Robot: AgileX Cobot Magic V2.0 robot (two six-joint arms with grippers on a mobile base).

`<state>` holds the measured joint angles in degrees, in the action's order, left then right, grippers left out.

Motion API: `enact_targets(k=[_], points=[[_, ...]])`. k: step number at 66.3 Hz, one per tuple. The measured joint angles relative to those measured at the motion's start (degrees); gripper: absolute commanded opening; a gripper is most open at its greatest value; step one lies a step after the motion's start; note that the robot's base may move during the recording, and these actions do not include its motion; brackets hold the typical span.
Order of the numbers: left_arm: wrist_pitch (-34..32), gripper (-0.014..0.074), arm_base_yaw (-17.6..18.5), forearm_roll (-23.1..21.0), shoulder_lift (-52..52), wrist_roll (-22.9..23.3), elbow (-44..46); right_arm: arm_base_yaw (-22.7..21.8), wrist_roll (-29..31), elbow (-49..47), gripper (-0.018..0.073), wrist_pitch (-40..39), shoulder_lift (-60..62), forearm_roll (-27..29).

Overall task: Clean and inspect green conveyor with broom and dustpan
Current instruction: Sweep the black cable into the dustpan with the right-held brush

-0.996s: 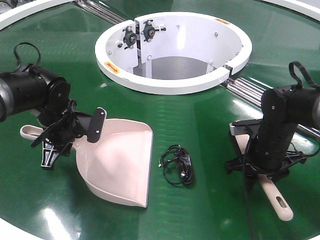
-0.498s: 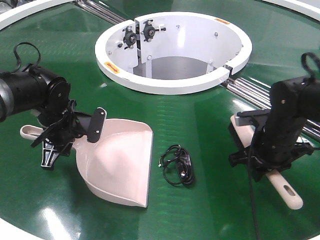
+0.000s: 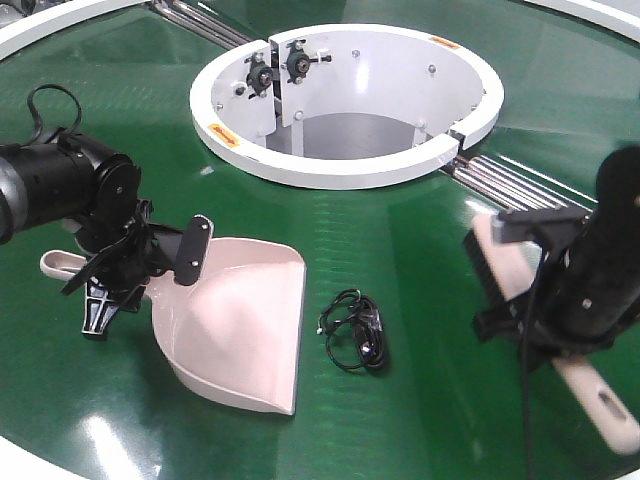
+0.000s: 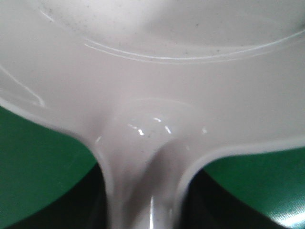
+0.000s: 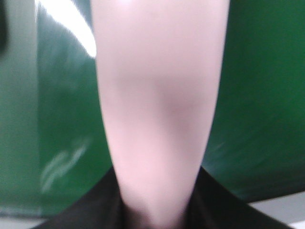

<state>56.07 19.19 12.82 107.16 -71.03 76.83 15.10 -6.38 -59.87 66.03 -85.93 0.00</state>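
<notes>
- Two grips to log. Left gripper (image 3: 145,280) at 9 o'clock, judged clamped on the handle neck of the dustpan (image 3: 240,330). Scoop lying on the green conveyor (image 3: 400,240), flat front edge facing 3 o'clock.
- Right gripper (image 3: 542,338) at 4 o'clock, closed on the handle of the broom (image 3: 592,388). Bristle end toward 11 o'clock, slotted end toward 5 o'clock.
- Noted a black cable tangle (image 3: 356,330) at 6 o'clock, between the two tools and near the scoop's front edge.
- Risk, judged: bristles snagging the cable loops and dragging them instead of sweeping them in.
- Risk, judged: scoop skidding backward on the glossy belt under the push.
- Hard to make out: jaw contact in both wrist views, blurred and dark.
- Hidden: right fingertips, under the arm.
- Cannot tell whether bristles touch the belt.
- Cut off: belt rim past the white ring hub (image 3: 330,172) at 12 o'clock.
</notes>
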Motion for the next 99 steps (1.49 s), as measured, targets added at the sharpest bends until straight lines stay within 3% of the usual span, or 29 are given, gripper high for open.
enact_targets(k=[20,51,64,84,99], points=[[0.1,-0.0007,0.0,0.0,0.0,0.0,0.0,10.2,-5.0,0.4,-0.0005,0.2,-4.9,1.3],[0.1,-0.0007,0.0,0.0,0.0,0.0,0.0,12.8,-7.6,-9.7,-0.0005,1.7,-18.9,5.6],[0.1,-0.0007,0.0,0.0,0.0,0.0,0.0,16.5,-7.7,-16.7,-0.0005,3.4,-25.7,6.7],[0.1,-0.0007,0.0,0.0,0.0,0.0,0.0,23.0,-5.1,-33.5,-0.0005,4.2,-35.7,16.3],[0.4,-0.0007,-0.1,0.5,0.1,-0.1,0.0,25.3,-4.6,-43.7,-0.0005,4.9,-39.1,19.3]])
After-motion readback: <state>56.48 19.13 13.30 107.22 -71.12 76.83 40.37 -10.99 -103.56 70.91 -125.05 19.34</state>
